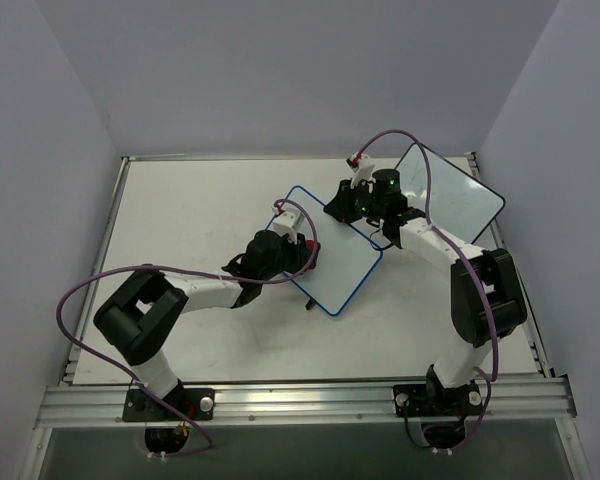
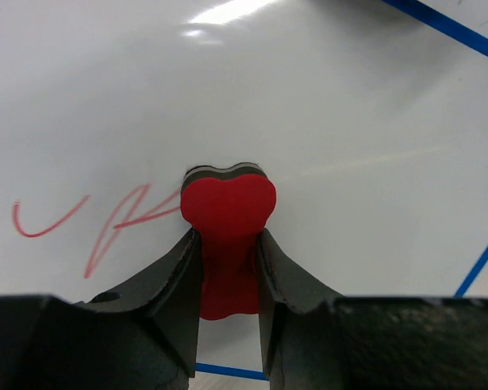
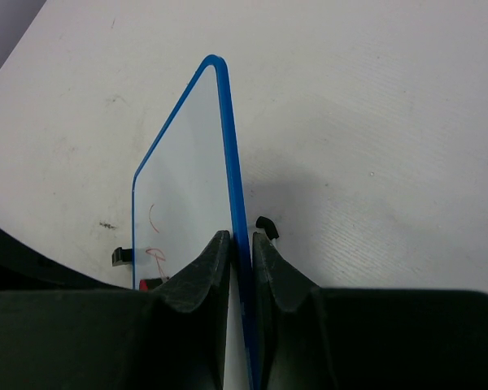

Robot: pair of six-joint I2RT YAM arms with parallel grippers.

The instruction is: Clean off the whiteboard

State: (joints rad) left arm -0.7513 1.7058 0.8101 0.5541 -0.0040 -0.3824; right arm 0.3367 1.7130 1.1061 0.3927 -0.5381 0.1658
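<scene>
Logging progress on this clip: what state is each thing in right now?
whiteboard: gripped by its blue rim, red marks on it.
red marks: not yet wiped, left of the eraser.
eraser: pinched in the left claw, its end at the board's face.
left claw: shut on the eraser.
right claw: shut on the whiteboard's rim.
dark-rimmed board: lying apart at the far right, not held.

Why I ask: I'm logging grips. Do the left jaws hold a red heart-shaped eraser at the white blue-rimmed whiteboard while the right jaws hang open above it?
Not quite: the right jaws are shut on the rim of the white blue-rimmed whiteboard, as the right wrist view shows. The left jaws do hold the red heart-shaped eraser.
</scene>
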